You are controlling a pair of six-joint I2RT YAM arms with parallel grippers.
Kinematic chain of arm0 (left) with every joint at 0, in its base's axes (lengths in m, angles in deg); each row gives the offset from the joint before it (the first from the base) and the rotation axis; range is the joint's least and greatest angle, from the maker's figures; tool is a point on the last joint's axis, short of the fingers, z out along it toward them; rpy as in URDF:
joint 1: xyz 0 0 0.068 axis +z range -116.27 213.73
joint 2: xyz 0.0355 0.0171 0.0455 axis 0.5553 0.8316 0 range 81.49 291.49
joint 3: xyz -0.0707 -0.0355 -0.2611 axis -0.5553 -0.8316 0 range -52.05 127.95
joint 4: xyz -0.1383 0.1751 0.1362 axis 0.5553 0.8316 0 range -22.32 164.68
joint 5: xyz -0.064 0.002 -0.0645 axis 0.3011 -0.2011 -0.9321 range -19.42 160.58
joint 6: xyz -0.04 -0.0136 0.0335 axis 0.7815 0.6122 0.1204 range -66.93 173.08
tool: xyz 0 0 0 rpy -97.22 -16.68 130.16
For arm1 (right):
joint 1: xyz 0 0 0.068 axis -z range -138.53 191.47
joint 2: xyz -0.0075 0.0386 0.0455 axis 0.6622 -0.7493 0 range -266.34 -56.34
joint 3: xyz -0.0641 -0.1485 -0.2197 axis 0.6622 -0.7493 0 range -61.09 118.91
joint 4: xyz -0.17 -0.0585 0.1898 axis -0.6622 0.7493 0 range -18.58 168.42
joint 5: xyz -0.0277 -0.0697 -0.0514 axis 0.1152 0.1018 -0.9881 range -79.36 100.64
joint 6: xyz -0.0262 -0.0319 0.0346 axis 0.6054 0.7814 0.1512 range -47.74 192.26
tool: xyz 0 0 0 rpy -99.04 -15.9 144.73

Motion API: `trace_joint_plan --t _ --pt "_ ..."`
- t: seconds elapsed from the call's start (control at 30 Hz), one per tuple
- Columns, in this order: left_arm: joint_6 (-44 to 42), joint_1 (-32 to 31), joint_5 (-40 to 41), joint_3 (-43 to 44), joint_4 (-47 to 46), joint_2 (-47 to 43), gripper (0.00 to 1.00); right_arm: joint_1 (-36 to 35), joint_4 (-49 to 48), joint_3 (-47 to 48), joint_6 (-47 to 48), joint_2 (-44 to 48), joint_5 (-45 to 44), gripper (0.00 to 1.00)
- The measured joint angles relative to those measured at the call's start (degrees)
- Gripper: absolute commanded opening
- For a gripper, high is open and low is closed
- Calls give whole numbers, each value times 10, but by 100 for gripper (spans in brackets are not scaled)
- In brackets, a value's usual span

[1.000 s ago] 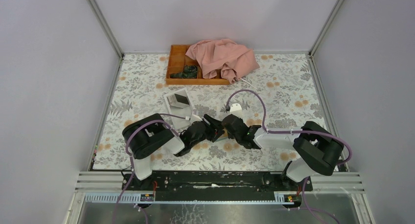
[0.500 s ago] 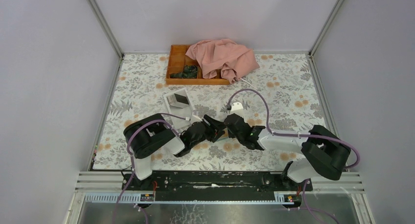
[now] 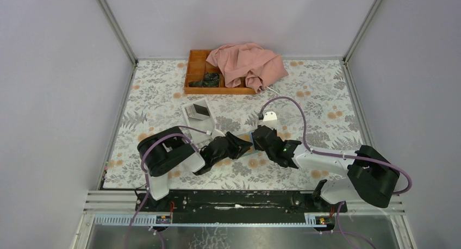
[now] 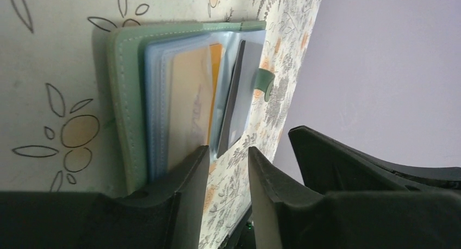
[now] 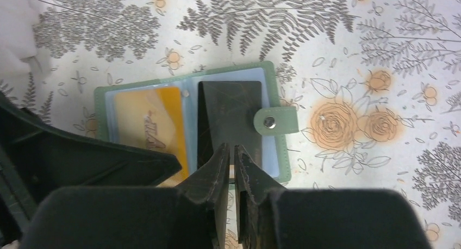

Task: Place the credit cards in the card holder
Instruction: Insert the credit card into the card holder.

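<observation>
Insertion step is in hand. The dull grey-green folding card holder point(image 5: 287, 121) lies open on the floral tablecloth point(image 3: 326, 97) directly ahead of the right pincer point(image 5: 234, 156). A flat orange card point(image 5: 149, 118) sits pocketed in its left page. A thin dark grey card point(image 5: 228, 113) looks only part-seated on the right page. The right jaws stand a mere slit apart and hold nothing, with their tips at that card's near edge. A sideways push toward the clasp appears required. The left pincer point(image 4: 228, 151), part open and empty, overlaps the holder's near left corner, crowding the approach. A white open-topped box point(image 3: 197, 113), an orange wooden tray point(image 3: 198, 75) and a pink cloth point(image 3: 247, 64) lie well beyond.
</observation>
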Motion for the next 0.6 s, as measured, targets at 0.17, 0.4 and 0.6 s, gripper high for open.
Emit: trace_joint_plan --t 0.17,0.4,0.6 --pt "-19 0 -2 10 39 -10 28 14 10 -13 -10 2 -10 7" --pt "-76 0 -1 57 151 -29 5 42 16 -24 -18 2 -9 0" --pt "-125 0 3 108 236 -30 0 59 15 -24 -19 -4 -6 0"
